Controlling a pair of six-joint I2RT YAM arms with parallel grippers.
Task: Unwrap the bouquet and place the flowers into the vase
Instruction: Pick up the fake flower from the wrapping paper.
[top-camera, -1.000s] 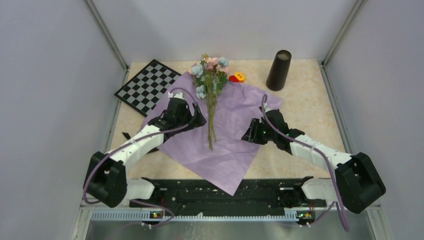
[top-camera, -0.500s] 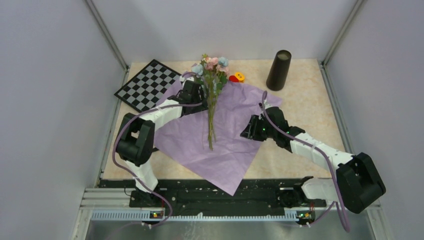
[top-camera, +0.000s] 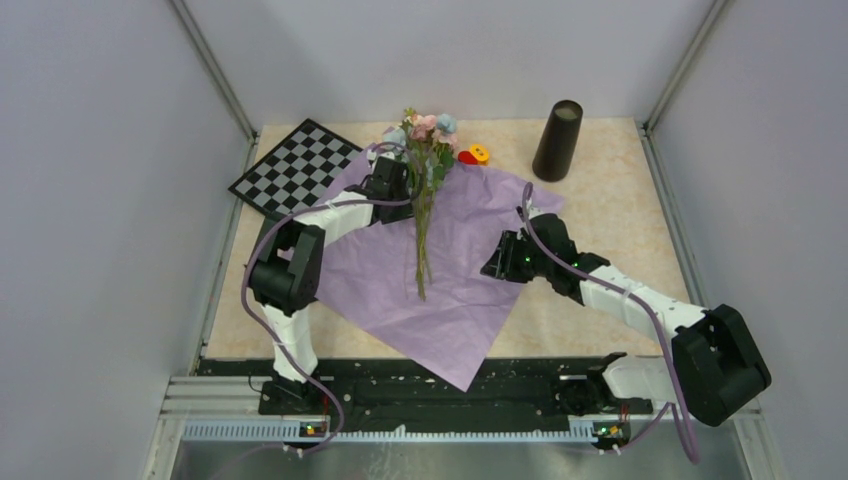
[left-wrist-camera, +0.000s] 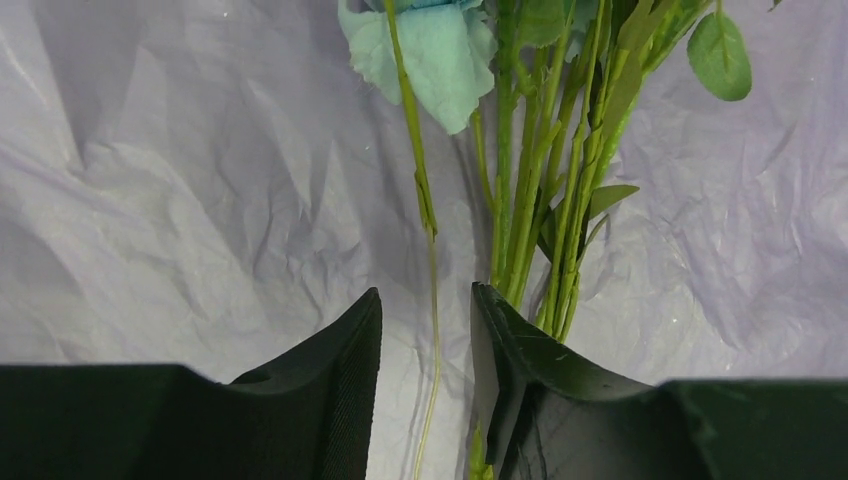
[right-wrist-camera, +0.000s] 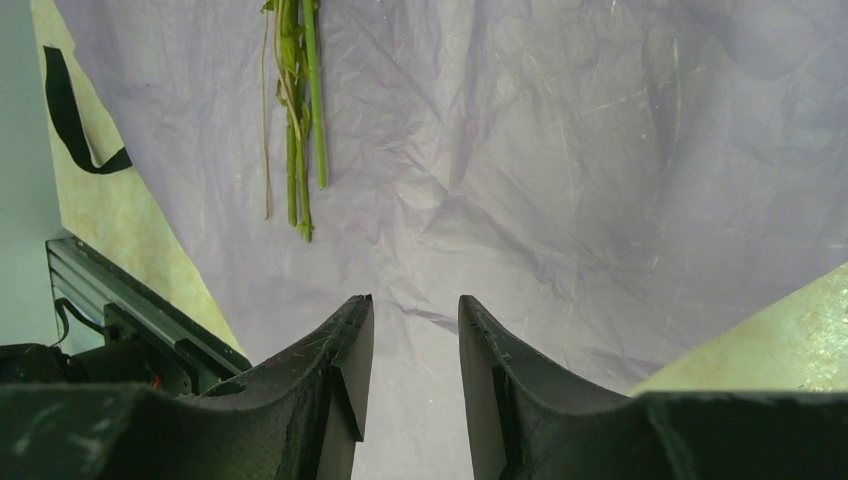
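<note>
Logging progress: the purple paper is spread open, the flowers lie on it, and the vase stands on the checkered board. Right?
Not quite. The top external view shows the vase standing on the bare table at the back right, well apart from the checkered board. The purple paper is spread open and the flowers do lie on it.

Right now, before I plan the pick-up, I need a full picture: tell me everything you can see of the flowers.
The flowers look artificial: pink, cream and light-blue blooms, green leaves, long thin green stems. They lie flat and unwrapped on the spread lilac paper, blooms toward the far edge, stem ends pointing toward the arms. The left gripper sits at the upper stems with its jaws apart. One thin stem runs between them and the main bundle lies by one finger. Nothing grips them yet.
</note>
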